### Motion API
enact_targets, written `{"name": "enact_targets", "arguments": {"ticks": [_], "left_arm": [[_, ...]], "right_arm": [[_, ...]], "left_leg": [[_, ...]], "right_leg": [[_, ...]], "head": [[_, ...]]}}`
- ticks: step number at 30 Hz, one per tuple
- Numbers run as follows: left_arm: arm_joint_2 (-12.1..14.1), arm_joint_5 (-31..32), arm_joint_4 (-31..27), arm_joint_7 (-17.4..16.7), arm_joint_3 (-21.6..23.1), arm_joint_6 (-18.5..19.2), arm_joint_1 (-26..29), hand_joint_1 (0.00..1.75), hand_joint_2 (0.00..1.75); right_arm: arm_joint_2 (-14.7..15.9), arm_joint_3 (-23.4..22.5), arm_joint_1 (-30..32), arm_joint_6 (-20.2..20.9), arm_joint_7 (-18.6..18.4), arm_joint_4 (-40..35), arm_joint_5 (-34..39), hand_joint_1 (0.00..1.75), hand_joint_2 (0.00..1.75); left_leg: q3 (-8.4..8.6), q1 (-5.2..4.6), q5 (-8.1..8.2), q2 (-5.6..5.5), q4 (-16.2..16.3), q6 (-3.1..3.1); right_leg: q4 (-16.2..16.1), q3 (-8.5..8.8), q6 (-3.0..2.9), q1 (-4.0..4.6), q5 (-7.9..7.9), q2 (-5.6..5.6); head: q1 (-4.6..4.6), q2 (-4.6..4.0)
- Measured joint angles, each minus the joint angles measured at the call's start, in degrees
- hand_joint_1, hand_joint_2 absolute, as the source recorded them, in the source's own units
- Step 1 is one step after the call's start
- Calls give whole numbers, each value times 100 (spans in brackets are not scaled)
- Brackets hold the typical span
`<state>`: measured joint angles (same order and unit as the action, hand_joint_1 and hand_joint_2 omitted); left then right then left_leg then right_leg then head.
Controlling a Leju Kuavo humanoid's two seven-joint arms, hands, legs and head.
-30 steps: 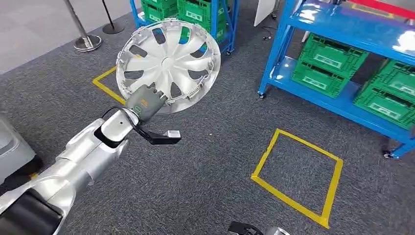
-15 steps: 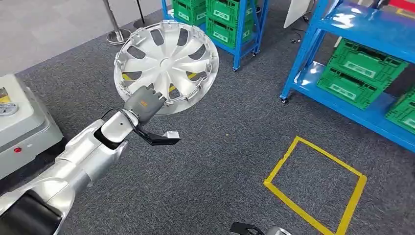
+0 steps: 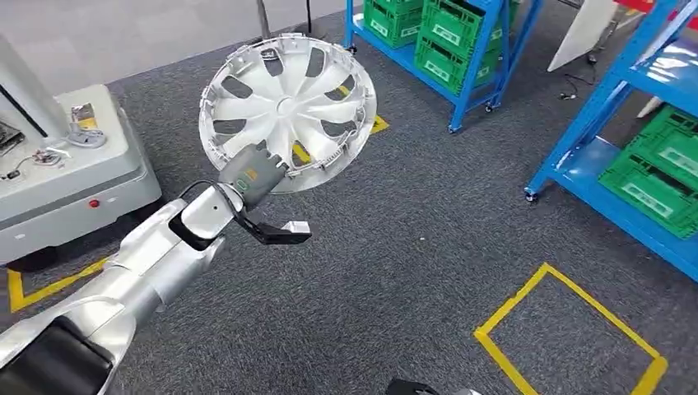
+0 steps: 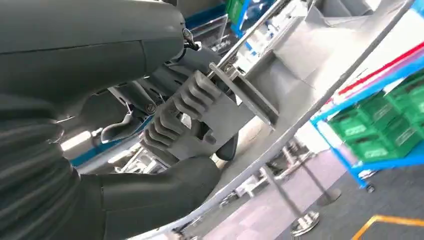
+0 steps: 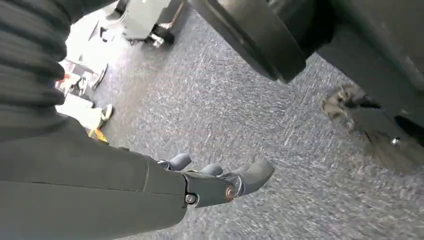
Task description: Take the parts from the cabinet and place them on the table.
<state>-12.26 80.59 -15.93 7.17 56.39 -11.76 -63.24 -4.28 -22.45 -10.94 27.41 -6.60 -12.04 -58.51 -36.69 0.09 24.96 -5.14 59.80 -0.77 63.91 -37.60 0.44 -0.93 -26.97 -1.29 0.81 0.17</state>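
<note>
A silver wheel cover [image 3: 288, 111] with curved spokes is held up in front of me, above the grey carpet, its face turned toward me. My left hand [image 3: 251, 177] grips it at its lower rim, at the end of my outstretched silver arm. In the left wrist view the fingers [image 4: 180, 112] clamp the cover's rim [image 4: 280, 70]. My right hand [image 5: 220, 182] hangs low over the carpet with its fingers apart and nothing in them.
A grey wheeled machine [image 3: 66, 181] stands at the left. A blue rack with green crates [image 3: 444, 33] is at the back, and another blue rack [image 3: 650, 164] is at the right. A yellow tape square [image 3: 576, 329] marks the carpet at the lower right.
The whole picture has shifted to the right as the camera turned left, bringing the grey machine into view. The wheel cover stays in my left hand's grip.
</note>
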Motion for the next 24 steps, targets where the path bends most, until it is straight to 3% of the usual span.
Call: {"name": "enact_targets", "arguments": {"ticks": [1,3,5,6,7,8,10,11,12,13,14,15,16,17,20,21,22,23,24], "left_arm": [[-18,0,0,-20,0,17,-7,175,175],[-46,0,2,-52,4,26,-22,175,175],[-41,0,11,-52,7,26,-25,175,175],[-31,0,15,-50,13,31,-23,175,175],[-28,2,18,-44,22,35,-30,175,175],[-31,0,17,-44,28,35,-42,175,175],[-41,2,17,-46,41,35,-30,175,175],[-44,2,17,-48,44,35,-27,175,175],[-44,2,17,-48,46,35,-26,175,175],[-44,2,17,-46,48,35,-26,175,175],[-41,2,17,-46,50,37,-28,175,175],[-39,0,17,-46,50,37,-32,175,175],[-44,2,15,-48,50,37,-41,175,175],[-74,0,9,-48,50,37,-49,175,175],[-70,0,17,-52,50,37,-61,175,175],[-68,0,13,-52,50,37,-67,175,175],[-70,2,15,-50,52,37,-78,175,175],[-74,2,17,-50,52,37,-83,175,175],[-98,0,17,-52,52,39,-82,175,175]], "right_arm": [[11,-11,0,0,2,0,13,0,175],[15,-17,2,0,7,0,28,0,175],[15,-17,-5,0,11,0,33,0,175],[15,-17,-7,0,20,0,35,0,175],[24,-17,-7,0,24,0,37,0,175],[28,-17,-5,0,24,0,37,0,175],[37,-17,23,0,22,0,37,0,175],[39,-17,33,0,22,0,37,0,175],[39,-17,34,0,22,0,37,0,175],[39,-17,31,0,24,0,37,0,175],[39,-17,29,0,24,0,37,0,175],[39,-17,31,0,22,0,37,0,175],[41,-17,32,0,24,0,37,0,175],[44,-17,30,0,24,0,37,0,175],[46,-17,27,0,24,0,37,0,175],[48,-17,21,0,24,0,37,0,175],[48,-17,15,0,24,0,37,0,175],[48,-17,18,0,26,0,42,0,175],[48,-17,27,0,24,0,37,0,175]], "left_leg": [[-28,-14,4,-51,18,34],[-74,-5,-23,-159,16,115],[-76,17,-60,-257,-32,194],[-120,7,-21,-186,0,213],[-160,-28,87,122,136,230],[-309,-24,284,320,466,250],[-719,-9,680,448,1344,284],[-863,-3,762,459,1665,294],[-850,1,695,467,1664,296],[-712,1,533,485,1421,291],[-452,-1,307,528,955,276],[-143,-10,101,647,409,247],[57,-44,114,915,-4,224],[97,-76,84,876,-34,172],[57,-90,44,652,-35,90],[96,-42,7,590,-86,37],[98,-25,-8,542,-104,14],[90,-12,-20,502,-103,-16],[81,-10,-25,442,-103,-28]], "right_leg": [[-306,138,-5,-25,-30,-245],[-342,159,-25,11,-9,-144],[-356,175,-96,25,19,-63],[-419,202,-152,-22,55,5],[-439,221,-178,-7,60,37],[-439,221,-219,7,56,87],[-436,219,-236,25,45,217],[-435,220,-240,29,42,290],[-435,222,-239,29,41,351],[-434,223,-238,30,41,408],[-434,230,-232,30,37,467],[-431,241,-221,30,30,522],[-422,246,-199,51,18,576],[-405,232,-164,84,6,625],[-444,280,-85,79,20,797],[-428,277,-34,62,-18,772],[-312,236,2,35,-108,480],[-25,108,17,20,-285,285],[435,-105,36,19,-505,192]], "head": [[2,0],[2,0],[4,0],[2,0],[30,0],[39,0],[41,0],[42,0],[42,0],[42,0],[42,0],[42,0],[40,0],[35,0],[35,0],[31,0],[33,0],[28,0],[28,0]]}}
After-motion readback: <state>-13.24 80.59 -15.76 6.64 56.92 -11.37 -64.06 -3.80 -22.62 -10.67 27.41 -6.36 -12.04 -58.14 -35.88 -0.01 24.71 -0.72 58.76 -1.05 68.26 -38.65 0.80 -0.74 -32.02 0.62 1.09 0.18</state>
